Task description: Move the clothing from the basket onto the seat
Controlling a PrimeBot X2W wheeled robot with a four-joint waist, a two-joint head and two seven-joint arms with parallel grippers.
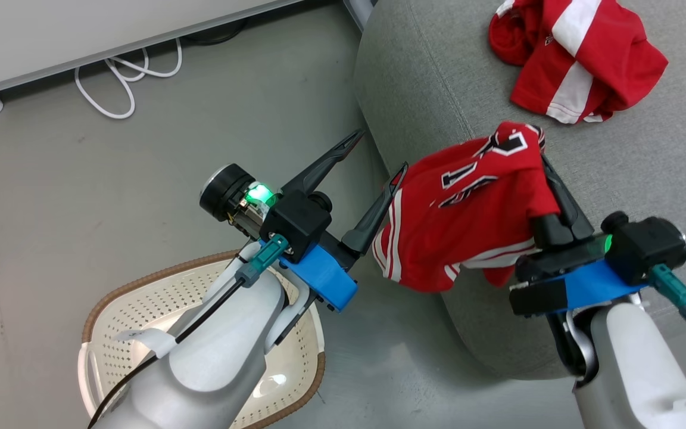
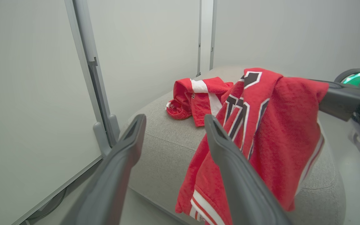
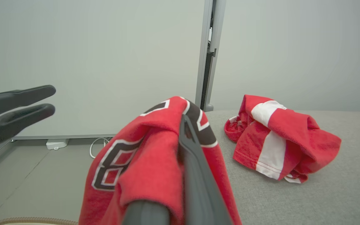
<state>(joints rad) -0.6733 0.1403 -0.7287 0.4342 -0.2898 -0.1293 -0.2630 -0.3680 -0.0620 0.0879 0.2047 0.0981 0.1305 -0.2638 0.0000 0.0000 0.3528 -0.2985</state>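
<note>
Red jersey (image 1: 468, 208): black-and-white letters and white trim at the hem. It hangs in folds from the right gripper (image 1: 548, 173), above the rounded edge of the sofa (image 1: 438, 71), and its lower hem dangles off the cushion's side over the floor (image 1: 81, 190).
Striped top (image 1: 581, 56): red with broad white stripes, crumpled in a heap on the sofa. It lies farther in on the cushion, apart from the jersey.
Sofa: grey fabric with visible seams and a rounded corner. It is much larger than the basket (image 1: 122, 295).
Basket: cream plastic with perforated walls and a brown woven-look rim. It stands on the floor beside the sofa, partly under the left forearm.
Right gripper: clenched on the jersey, with cloth pinched between its fingers and draped over them. The fingers point up over the sofa's edge, and the pale forearm rises from the lower right of the head view.
Left gripper (image 1: 380, 152): released, fingers spread wide, grasping nothing. It points toward the sofa, and one fingertip is just beside the jersey's side. I cannot tell whether they touch.
Floor: grey, with a white cable (image 1: 122, 77) looped by the wall.
</note>
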